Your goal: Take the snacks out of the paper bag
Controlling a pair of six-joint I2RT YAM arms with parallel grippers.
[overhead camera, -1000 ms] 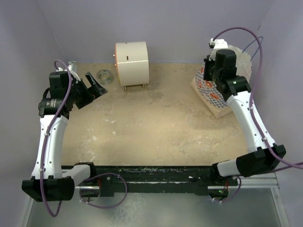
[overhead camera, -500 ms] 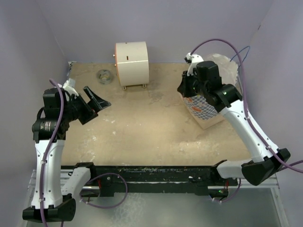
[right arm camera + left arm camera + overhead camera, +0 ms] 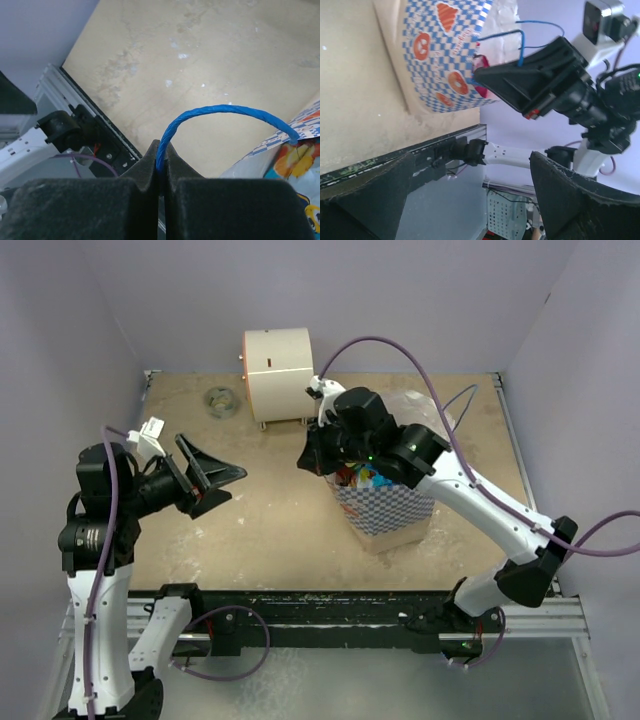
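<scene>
Top external: paper bag blue/white checkered, upright (colourful snacks at mouth).

No brand or number can be read anywhere, only orange lettering on the paper bag, perhaps 'Happy…'. The paper bag bears orange pictures and lettering on blue checks; the snacks just beside the right gripper show blurred print, perhaps cartoon figures.

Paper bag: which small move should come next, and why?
Probably the left claw should reach toward the open top of the paper bag: it is open and apart, snacks show inside, and the right claw is shut on the blue cord handle.
</scene>
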